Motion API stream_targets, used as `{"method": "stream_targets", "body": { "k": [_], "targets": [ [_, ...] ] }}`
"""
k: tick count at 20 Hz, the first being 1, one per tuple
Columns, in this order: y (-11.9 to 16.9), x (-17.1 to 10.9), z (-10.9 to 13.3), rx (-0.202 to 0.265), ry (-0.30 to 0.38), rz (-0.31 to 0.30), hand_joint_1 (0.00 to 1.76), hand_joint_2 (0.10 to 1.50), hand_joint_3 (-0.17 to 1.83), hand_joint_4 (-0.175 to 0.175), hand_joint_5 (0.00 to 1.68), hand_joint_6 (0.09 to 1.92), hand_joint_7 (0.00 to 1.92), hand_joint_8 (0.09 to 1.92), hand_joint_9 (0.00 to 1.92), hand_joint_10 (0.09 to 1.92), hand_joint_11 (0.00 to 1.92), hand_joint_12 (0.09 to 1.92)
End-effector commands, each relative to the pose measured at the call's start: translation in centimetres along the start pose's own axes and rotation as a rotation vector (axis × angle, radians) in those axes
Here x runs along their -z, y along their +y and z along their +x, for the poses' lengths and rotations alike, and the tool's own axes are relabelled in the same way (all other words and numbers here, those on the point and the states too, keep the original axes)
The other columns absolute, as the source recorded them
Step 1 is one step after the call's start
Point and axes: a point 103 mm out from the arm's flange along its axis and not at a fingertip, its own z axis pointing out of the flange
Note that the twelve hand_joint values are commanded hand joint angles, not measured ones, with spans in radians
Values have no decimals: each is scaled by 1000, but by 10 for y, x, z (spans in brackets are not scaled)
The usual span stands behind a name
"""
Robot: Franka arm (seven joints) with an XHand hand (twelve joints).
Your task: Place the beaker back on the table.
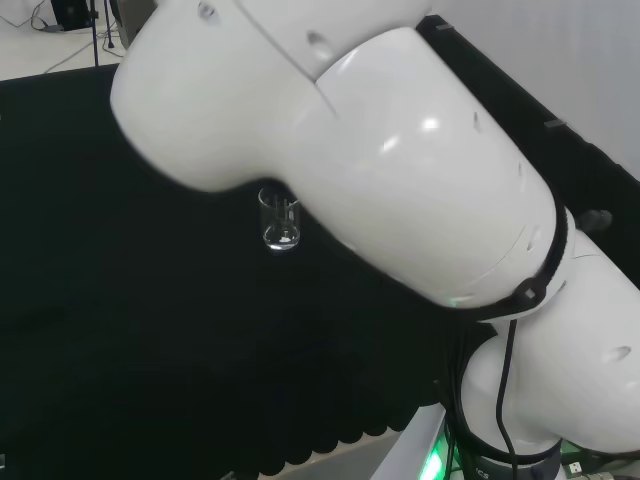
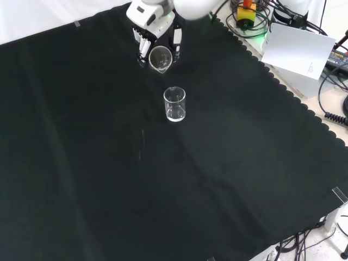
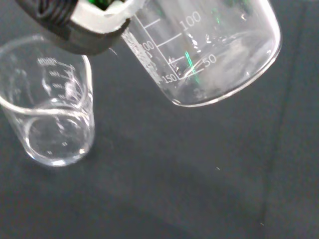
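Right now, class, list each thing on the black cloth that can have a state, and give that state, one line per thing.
Clear glass beaker in the hand: held above the cloth, tilted well off upright, nothing pooled in it.
Clear glass beaker on the cloth: upright, standing free of the hand, open at the top, clear liquid low inside.
Black and white hand: fingers curled round the tilted beaker.
Black cloth: spread flat over the bench.
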Motion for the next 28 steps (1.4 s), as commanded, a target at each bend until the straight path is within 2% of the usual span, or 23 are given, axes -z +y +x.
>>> {"method": "stream_targets", "body": {
  "k": [1,5,12,19,28],
  "targets": [
    [-2,-18,-31,15,166,-135,1314,1059,-175,-175,1156,643,1446,424,1559,803,1354,791],
    [7,-32,-41,2,246,-170,1314,1061,-175,-175,1149,661,1444,422,1550,797,1343,783],
    [40,-59,-62,-8,378,-206,1312,1065,-175,-175,1131,700,1444,405,1526,774,1315,777],
    [70,-83,-69,8,451,-212,1314,1062,-175,-175,1135,695,1466,352,1535,686,1308,754],
    [97,-107,-62,7,505,-223,1317,1052,-175,-175,1162,648,1532,207,1571,569,1330,691]
  ]
}}
